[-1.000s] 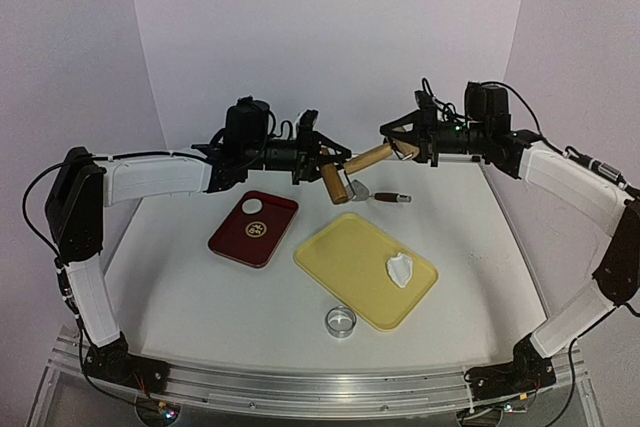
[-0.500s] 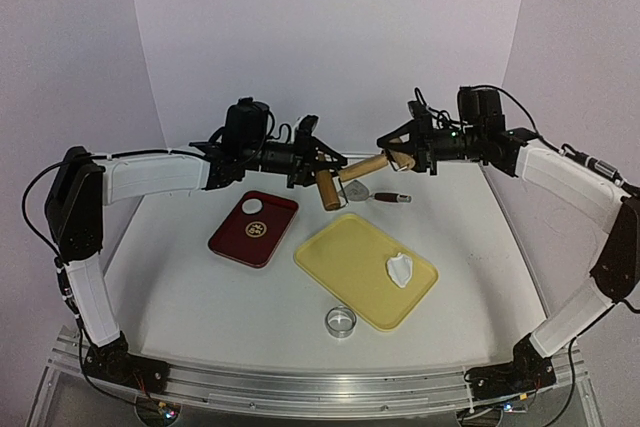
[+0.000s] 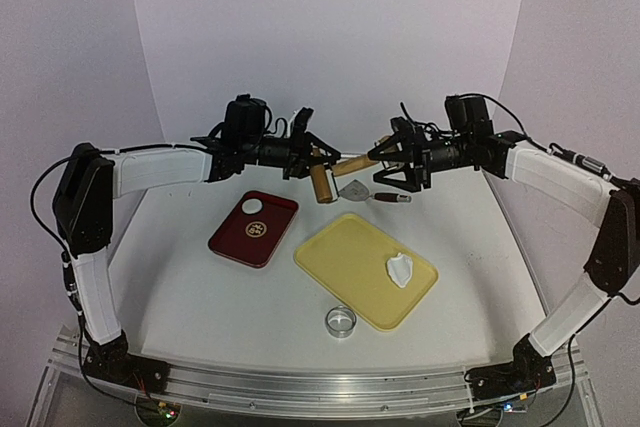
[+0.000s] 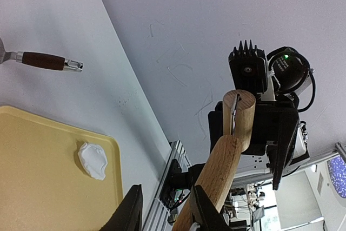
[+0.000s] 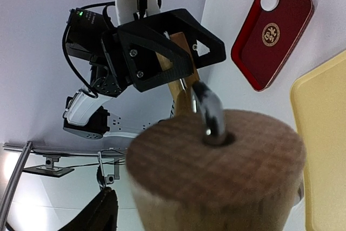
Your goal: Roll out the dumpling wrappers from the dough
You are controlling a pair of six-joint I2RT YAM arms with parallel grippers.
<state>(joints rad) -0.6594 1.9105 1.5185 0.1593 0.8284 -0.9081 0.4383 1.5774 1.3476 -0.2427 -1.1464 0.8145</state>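
Observation:
The dough is a small white lump at the right end of the yellow tray. It also shows in the left wrist view. No dumpling wrappers are in view. Only my left gripper holds a wooden rolling pin in the air over the back of the table. My left gripper is shut on its left part, beside the thick roller. My right gripper is open round the other end, whose wooden end face fills the right wrist view.
A red board with a small white round spot in its far corner lies left of the tray. A metal ring cutter stands near the front. A scraper with a brown handle lies behind the tray.
Both grippers have moved left with the rolling pin between them. The right wrist has turned, and the pin's roller end has shifted left.

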